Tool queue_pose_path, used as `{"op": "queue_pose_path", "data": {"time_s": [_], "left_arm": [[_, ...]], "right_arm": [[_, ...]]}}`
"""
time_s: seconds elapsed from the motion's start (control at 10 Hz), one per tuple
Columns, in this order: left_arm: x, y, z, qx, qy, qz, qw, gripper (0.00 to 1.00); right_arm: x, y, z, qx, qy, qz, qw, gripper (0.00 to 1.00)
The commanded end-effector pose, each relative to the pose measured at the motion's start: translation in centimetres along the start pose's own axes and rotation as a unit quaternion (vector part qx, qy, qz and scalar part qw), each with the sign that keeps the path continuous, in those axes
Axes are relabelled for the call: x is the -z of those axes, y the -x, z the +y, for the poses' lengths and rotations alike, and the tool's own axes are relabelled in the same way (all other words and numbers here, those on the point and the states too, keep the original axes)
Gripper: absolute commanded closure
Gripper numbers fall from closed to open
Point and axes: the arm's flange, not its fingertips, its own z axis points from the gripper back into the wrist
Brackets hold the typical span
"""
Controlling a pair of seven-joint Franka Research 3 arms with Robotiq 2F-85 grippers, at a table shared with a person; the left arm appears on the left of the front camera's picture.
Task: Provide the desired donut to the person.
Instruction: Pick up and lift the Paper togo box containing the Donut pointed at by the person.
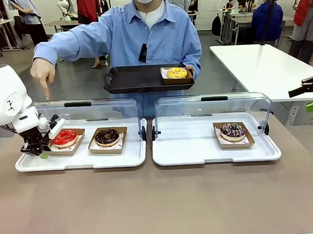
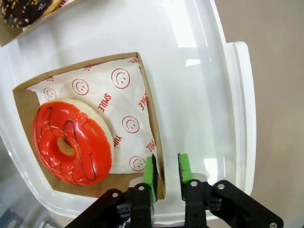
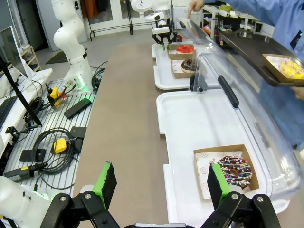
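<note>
A: Which arm is nearer the wanted one?

B: The left gripper (image 2: 165, 164). Its jaws are pinched narrow on the side wall of the cardboard tray (image 2: 153, 114) that carries the red-glazed donut (image 2: 71, 142), and the wall runs between the two green pads.

A: And the donut itself?

B: Just beside the jaws, inside that tray, untouched (the grip is on card, not icing). It sits at the left end of the left display tray (image 1: 85, 160), and the person's hand (image 1: 43, 73) points down at it.

A: Which way must it travel?

B: Likely up and across, over the clear lid (image 1: 88, 111), to the black serving tray (image 1: 133, 79) that the person (image 1: 152, 38) holds at the far side of the counter (image 1: 161, 200). The right gripper (image 3: 161, 183) hangs wide open, well apart, by the sprinkled donut (image 3: 236, 170).
</note>
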Motion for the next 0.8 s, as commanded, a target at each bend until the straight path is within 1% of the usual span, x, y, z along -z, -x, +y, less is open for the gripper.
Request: {"op": "queue_pose_path", "data": {"time_s": [0.0, 0.4, 0.5, 0.6, 0.7], "left_arm": [[-0.3, 0.4, -0.1, 0.008, -0.009, -0.007, 1.000, 1.00], [-1.3, -0.1, -0.9, 0.025, -0.006, 0.007, 1.000, 1.00], [-2.3, -0.6, -1.5, 0.024, -0.002, 0.020, 1.000, 1.00], [-4.6, -1.5, -2.6, 0.031, 0.012, 0.030, 0.999, 1.00], [-7.9, -2.6, -4.5, 0.009, 0.032, 0.044, 0.998, 1.00]], "right_arm": [[0.1, 0.0, 0.0, 0.002, 0.000, 0.000, 1.000, 0.00], [0.1, 0.0, 0.0, 0.002, 0.000, 0.000, 1.000, 0.00], [0.1, 0.0, 0.0, 0.002, 0.000, 0.000, 1.000, 0.00], [0.1, 0.0, 0.0, 0.002, 0.000, 0.000, 1.000, 0.00], [0.1, 0.0, 0.0, 0.002, 0.000, 0.000, 1.000, 0.00]]}}
